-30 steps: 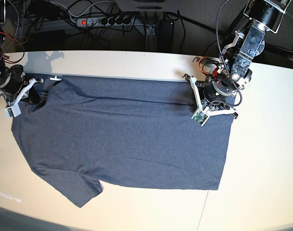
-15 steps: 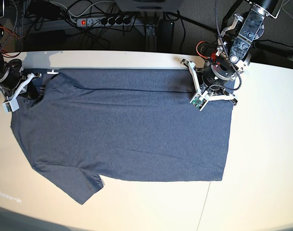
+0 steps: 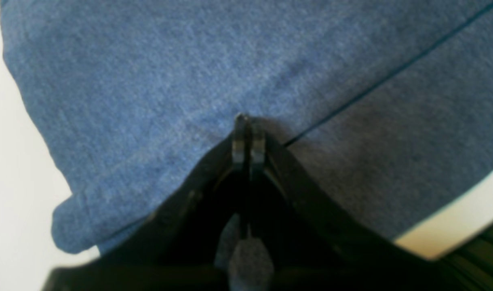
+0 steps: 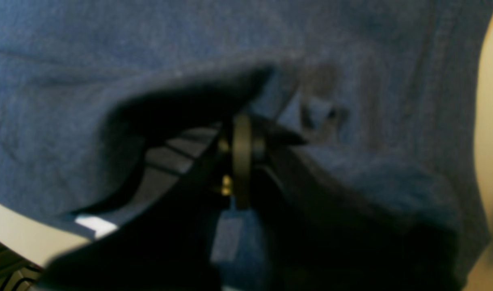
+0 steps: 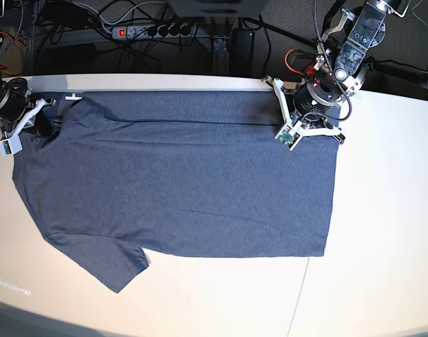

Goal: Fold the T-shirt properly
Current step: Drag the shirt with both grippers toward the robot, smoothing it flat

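The blue-grey T-shirt (image 5: 185, 182) lies spread flat on the white table (image 5: 386, 225), plain side up, with one sleeve (image 5: 108, 263) at the front left. My left gripper (image 5: 313, 121) is at the shirt's far right corner. In the left wrist view its fingertips (image 3: 246, 123) are closed on a fold of the T-shirt (image 3: 149, 81). My right gripper (image 5: 42, 129) is at the far left, by the shoulder. In the right wrist view it (image 4: 241, 125) is shut on bunched T-shirt cloth (image 4: 89, 81). No lettering shows.
The table's far edge (image 5: 164, 76) runs just behind the shirt. A power strip (image 5: 154, 30) and cables lie beyond it. Bare table shows right of the shirt and along the front (image 5: 221, 295).
Both grippers have moved toward the table's far edge, still holding the cloth. The whole shirt has slid away with them, and its far edge now lies straighter.
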### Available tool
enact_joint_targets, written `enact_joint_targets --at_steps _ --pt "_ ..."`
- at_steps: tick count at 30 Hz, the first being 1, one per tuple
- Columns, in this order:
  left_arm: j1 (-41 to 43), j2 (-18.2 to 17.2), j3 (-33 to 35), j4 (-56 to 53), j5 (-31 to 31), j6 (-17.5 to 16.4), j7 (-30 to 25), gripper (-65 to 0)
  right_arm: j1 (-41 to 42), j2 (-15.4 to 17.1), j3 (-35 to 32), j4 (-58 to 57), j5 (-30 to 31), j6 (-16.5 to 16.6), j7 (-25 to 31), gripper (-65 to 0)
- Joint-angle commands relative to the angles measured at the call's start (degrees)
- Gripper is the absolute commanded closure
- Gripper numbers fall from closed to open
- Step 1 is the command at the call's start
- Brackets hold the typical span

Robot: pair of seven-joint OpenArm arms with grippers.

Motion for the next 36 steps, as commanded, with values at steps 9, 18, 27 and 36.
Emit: enact_joint_targets --at_steps 9,18,27,36 --pt "0.46 -0.61 0.02 -0.07 0.11 0.79 3.87 0.0 -1.77 0.92 0.02 -1.22 -6.25 -1.07 -8.39 0.0" --pt "0.46 -0.61 0.02 1.27 4.59 6.29 3.89 0.0 -1.75 0.79 0.02 -1.22 -6.25 -1.09 -8.37 0.0" --pt "0.46 -0.61 0.02 1.42 4.59 6.27 3.96 0.0 -1.60 0.79 0.02 -1.22 -6.25 -1.09 -7.13 0.0" --pt "0.70 -0.63 0.02 8.15 10.40 11.93 7.78 -0.7 -1.49 0.79 0.48 1.42 -5.22 -1.11 -7.08 0.0"
